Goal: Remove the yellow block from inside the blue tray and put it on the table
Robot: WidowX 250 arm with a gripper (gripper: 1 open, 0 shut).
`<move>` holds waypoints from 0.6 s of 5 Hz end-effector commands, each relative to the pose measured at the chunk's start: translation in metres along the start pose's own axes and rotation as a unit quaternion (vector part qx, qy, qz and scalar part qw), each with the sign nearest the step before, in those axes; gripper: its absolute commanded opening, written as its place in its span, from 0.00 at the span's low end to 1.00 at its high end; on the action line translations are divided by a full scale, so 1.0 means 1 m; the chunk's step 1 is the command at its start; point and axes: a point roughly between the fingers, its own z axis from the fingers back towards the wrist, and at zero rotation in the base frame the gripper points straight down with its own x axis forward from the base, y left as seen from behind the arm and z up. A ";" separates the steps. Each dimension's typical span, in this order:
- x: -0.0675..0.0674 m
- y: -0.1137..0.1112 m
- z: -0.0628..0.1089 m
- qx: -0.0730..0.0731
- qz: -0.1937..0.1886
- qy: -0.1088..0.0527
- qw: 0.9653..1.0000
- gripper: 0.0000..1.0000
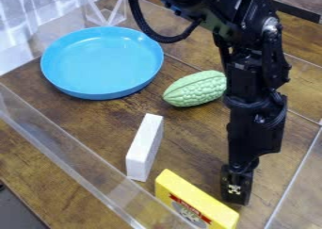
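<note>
One blue tray (101,63) sits in the upper left of the frame on the dark wood-grain desk (75,129), and nothing lies inside it, just bare blue plastic right out to the raised rim. One yellow block (195,202) stands on edge on the desk at the bottom of the frame, right of centre, with its red-and-white label facing sideways, well apart from the tray. Its lower end runs toward the bottom edge of the picture, close to the clear plastic wall (75,176) that borders the desk in front.

One black arm comes down from the top centre, and its gripper (235,187) points almost straight down at the lower right, its tip just beside the block's upper right end. The jaws are released and hold nothing; whether the tip touches the block or the desk is too close to call from this angle.

One white block (145,146) lies on the desk left of centre, between the tray and the yellow block, apart from both. One green ridged lump (195,89) rests in the middle of the frame, just right of the tray's rim and just left of the arm.
</note>
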 end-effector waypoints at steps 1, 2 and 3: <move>0.007 -0.006 0.008 -0.003 -0.020 -0.005 1.000 1.00; 0.006 0.000 0.007 -0.013 -0.063 -0.003 0.998 1.00; 0.006 0.006 0.005 -0.024 -0.106 -0.001 0.994 1.00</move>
